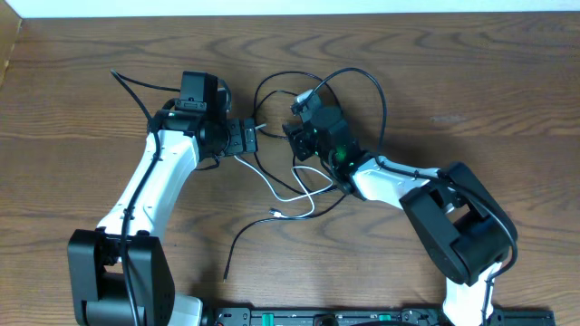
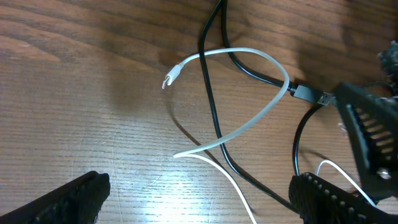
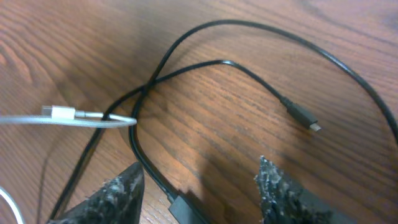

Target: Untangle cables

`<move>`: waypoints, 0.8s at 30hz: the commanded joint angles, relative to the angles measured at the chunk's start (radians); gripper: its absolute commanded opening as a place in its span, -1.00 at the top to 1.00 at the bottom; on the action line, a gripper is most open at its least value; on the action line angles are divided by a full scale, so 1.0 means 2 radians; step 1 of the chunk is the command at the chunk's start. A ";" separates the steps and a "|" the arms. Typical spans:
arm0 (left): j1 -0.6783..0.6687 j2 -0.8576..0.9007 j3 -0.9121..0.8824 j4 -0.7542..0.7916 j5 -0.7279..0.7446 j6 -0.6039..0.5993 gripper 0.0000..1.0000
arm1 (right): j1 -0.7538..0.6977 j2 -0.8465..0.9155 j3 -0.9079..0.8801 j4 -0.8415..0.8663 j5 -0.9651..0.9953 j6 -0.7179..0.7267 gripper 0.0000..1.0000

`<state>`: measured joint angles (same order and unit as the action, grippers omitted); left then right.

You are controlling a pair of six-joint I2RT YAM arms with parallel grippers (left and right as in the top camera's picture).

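The cables lie tangled at the table's middle: a black cable [image 1: 362, 86] loops at the back, and a white cable [image 1: 294, 195] curls in front of it. In the left wrist view the white cable [image 2: 261, 115] arcs over a black cable [image 2: 214, 118], its plug [image 2: 171, 78] lying free. My left gripper [image 1: 251, 138] [image 2: 199, 182] hangs open wide above them, holding nothing. My right gripper [image 1: 292, 136] [image 3: 199, 167] faces it, open. A black cable [image 3: 152, 168] runs between its fingers, close to the left one. A black plug [image 3: 305, 118] and a white plug [image 3: 62, 113] lie ahead.
A black cable tail [image 1: 237, 244] trails toward the front edge. A thicker black wire [image 1: 136, 86] runs from the left arm toward the back left. The arms' bases stand at the front left [image 1: 118, 281] and front right [image 1: 462, 235].
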<state>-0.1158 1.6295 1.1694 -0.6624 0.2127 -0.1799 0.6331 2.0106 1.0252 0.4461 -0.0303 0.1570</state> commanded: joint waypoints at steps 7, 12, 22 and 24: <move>0.002 0.002 0.003 -0.002 0.006 0.000 -0.96 | 0.016 0.053 0.001 -0.002 0.000 0.002 -0.22; 0.002 0.002 0.003 -0.002 0.006 0.000 -0.96 | 0.018 0.063 0.001 -0.024 0.000 0.002 -0.15; 0.002 0.002 0.003 -0.002 0.006 0.000 -0.96 | 0.018 0.061 0.001 -0.095 -0.023 0.008 0.63; 0.002 0.002 0.003 -0.002 0.006 0.000 -0.96 | 0.017 0.052 0.001 -0.092 -0.048 0.008 0.81</move>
<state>-0.1158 1.6295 1.1694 -0.6624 0.2127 -0.1799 0.6651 2.0914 1.0615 0.3054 -0.0418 0.1551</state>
